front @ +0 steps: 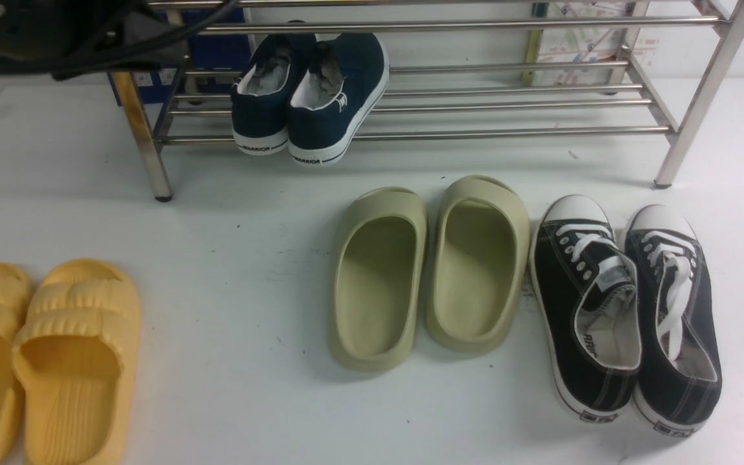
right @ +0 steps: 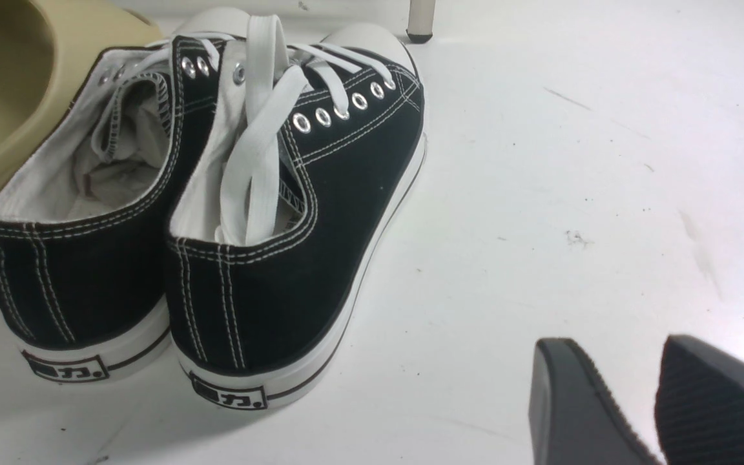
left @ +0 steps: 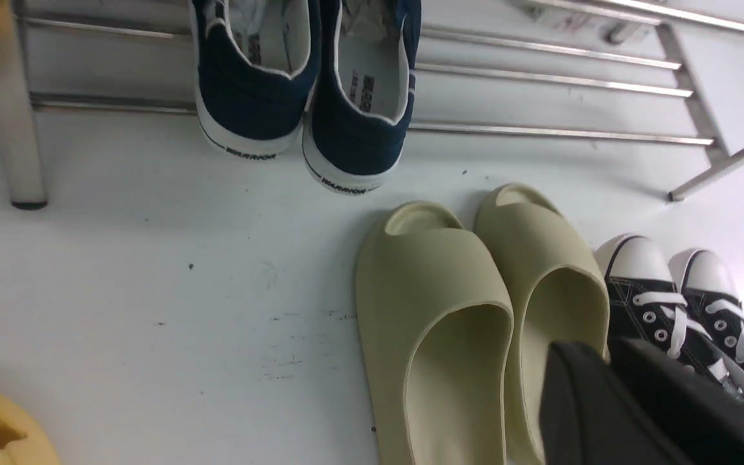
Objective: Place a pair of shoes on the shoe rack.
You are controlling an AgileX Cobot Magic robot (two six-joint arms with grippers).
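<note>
The pair of navy slip-on shoes point(front: 333, 110) sits side by side on the lower bars of the steel shoe rack point(front: 507, 132), towards its left end. The heels marked "WARRIOR" overhang the front bar. The right shoe leans slightly. The pair point(left: 249, 90) and the rack point(left: 540, 131) also show in the left wrist view. My left gripper point(left: 604, 352) is shut and empty, raised by the rack's left leg. My right gripper point(right: 617, 349) is open and empty, low over the floor behind and to the right of the black sneakers.
Olive-green slides point(front: 430, 271) lie in front of the rack at the middle. Black lace-up sneakers point(front: 630, 310) lie at the right, yellow slides point(front: 42, 361) at the near left. My left arm point(front: 55, 39) hangs at the top left by the rack's left leg point(front: 146, 148).
</note>
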